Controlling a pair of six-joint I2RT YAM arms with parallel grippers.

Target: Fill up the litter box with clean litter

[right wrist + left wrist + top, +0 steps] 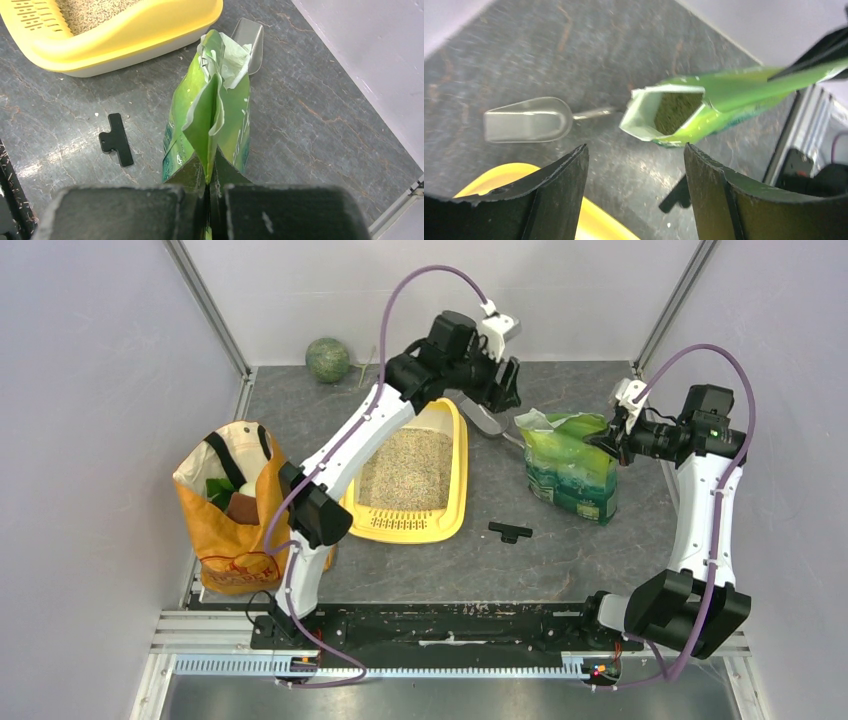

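**Box holds litter; bag pinched by one fold, scoop loose: spill risk.**

Top view: the litter box (460, 490) lies on the counter (570, 560), with litter (405, 470) covering its floor. The left gripper (505, 385) hovers past its far end, and the right gripper (607, 440) is at the bag (570, 465). Left wrist view: this gripper is open and empty above the scoop (526, 120), which lies just beside the bag's open mouth. A skewed descent could shove the scoop off or knock the bag. Right wrist view: this gripper is clamped on a thin fold of the bag. If the fold slips or is tugged, the bag could topple and spill onto the counter near the clip (116, 140).
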